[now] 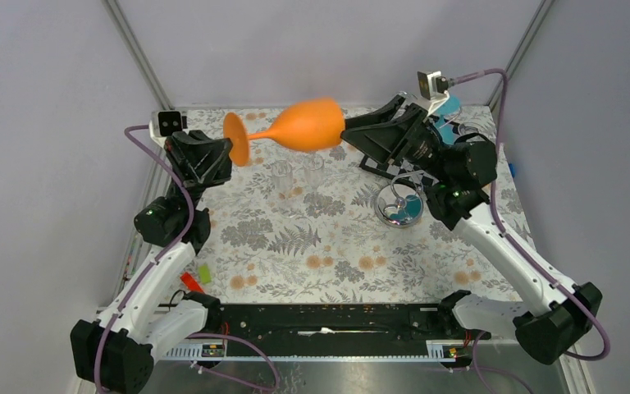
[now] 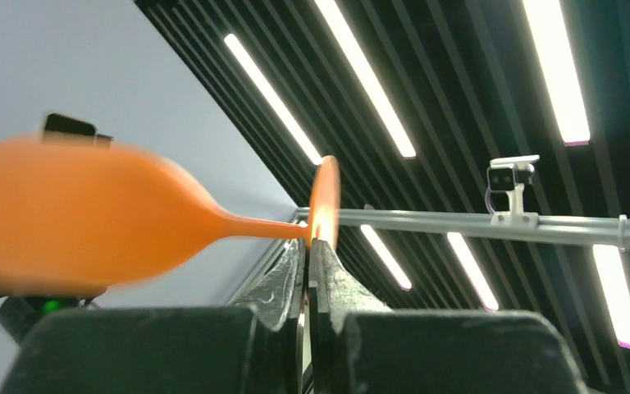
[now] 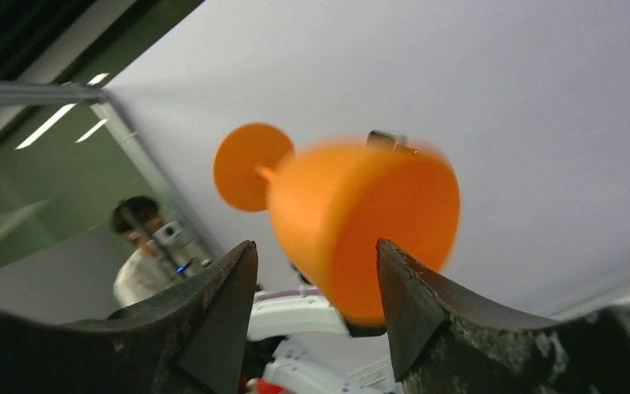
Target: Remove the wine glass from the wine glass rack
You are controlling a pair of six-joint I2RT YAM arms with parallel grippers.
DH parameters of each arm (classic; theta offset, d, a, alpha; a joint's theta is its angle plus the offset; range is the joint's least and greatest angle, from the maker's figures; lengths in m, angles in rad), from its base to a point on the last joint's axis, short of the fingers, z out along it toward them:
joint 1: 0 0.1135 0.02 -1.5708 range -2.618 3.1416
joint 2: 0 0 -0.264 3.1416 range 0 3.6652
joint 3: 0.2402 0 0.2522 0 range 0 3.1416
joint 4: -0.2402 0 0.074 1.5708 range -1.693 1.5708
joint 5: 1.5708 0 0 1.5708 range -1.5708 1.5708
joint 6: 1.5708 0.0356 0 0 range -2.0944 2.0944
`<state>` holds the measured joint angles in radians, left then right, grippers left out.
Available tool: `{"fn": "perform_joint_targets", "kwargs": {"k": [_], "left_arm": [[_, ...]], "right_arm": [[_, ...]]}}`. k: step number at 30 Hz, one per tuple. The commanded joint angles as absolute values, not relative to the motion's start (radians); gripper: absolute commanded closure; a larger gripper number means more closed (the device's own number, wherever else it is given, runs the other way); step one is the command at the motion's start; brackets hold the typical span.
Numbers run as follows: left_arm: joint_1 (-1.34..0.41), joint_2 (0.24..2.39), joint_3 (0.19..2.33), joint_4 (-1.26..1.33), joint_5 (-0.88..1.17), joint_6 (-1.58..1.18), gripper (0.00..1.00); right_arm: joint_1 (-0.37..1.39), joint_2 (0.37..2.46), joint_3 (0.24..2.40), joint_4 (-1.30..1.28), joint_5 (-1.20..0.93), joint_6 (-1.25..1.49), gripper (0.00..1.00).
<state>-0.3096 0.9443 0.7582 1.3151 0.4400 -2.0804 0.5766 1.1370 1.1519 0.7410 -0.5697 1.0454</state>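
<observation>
Left claw (image 2: 308, 245) tight on wine glass (image 2: 90, 213) foot (right claw (image 3: 316, 246) agape at bowl)

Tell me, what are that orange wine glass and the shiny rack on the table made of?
The wine glass looks like plastic rather than glass: solid orange, opaque, matte, no sparkle. The wine glass rack is probably chrome-plated metal wire: thin silver curls with bright glints.

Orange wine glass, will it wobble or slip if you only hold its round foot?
Probably wobbly: the left gripper pinches the orange wine glass only by its thin foot, bowl sticking out sideways. It looks smooth, maybe plastic, so possibly slippery. Laid down, it could roll.
</observation>
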Motion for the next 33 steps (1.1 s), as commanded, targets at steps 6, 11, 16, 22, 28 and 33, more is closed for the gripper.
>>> {"fn": "perform_joint_targets", "kwargs": {"k": [6, 11, 16, 22, 28, 33], "left_arm": [[-0.310, 0.942, 0.874, 1.409, 0.458, -2.018, 1.00], [-0.310, 0.942, 0.878, 1.393, 0.467, -1.998, 1.00], [-0.310, 0.944, 0.881, 1.389, 0.465, -2.002, 1.00], [-0.310, 0.944, 0.879, 1.378, 0.476, -2.039, 1.00], [-0.310, 0.929, 0.876, 1.384, 0.476, -2.054, 1.00], [-0.311, 0.919, 0.869, 1.385, 0.475, -2.054, 1.00]], "right_arm": [[0.589, 1.157, 1.169, 1.027, -0.748, 1.210, 0.35], [0.588, 1.144, 1.163, 1.075, -0.770, 1.222, 0.34], [0.604, 1.163, 1.193, 1.150, -0.851, 1.227, 0.33], [0.647, 1.219, 1.266, 1.125, -0.886, 1.168, 0.43], [0.659, 1.286, 1.322, 1.186, -0.884, 1.214, 0.63], [0.659, 1.298, 1.341, 1.179, -0.877, 1.216, 0.86]]}}
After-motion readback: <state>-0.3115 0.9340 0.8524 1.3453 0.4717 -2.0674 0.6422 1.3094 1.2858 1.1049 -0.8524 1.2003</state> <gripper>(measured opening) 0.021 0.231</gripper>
